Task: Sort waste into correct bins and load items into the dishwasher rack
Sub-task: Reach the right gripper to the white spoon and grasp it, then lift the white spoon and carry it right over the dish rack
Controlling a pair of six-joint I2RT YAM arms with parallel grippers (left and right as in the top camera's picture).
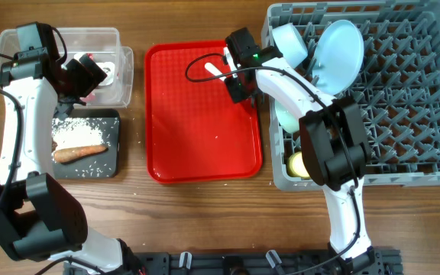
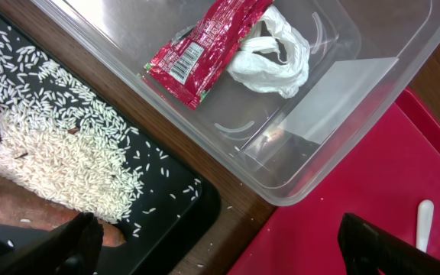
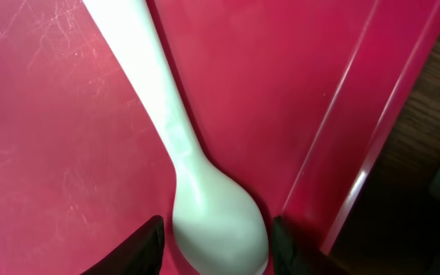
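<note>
Right wrist — smooth white plastic spoon (image 3: pixel 205 198)

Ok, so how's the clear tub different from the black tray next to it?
The clear tub is see-through and deeper; the black tray is opaque and shallower. The tub holds a red wrapper and crumpled white paper; the tray holds rice and a root vegetable. Both are rectangular, side by side.

White plastic spoon (image 3: pixel 205 206) lies flat on the red tray (image 3: pixel 52 130), bowl end beside its raised rim.
</note>
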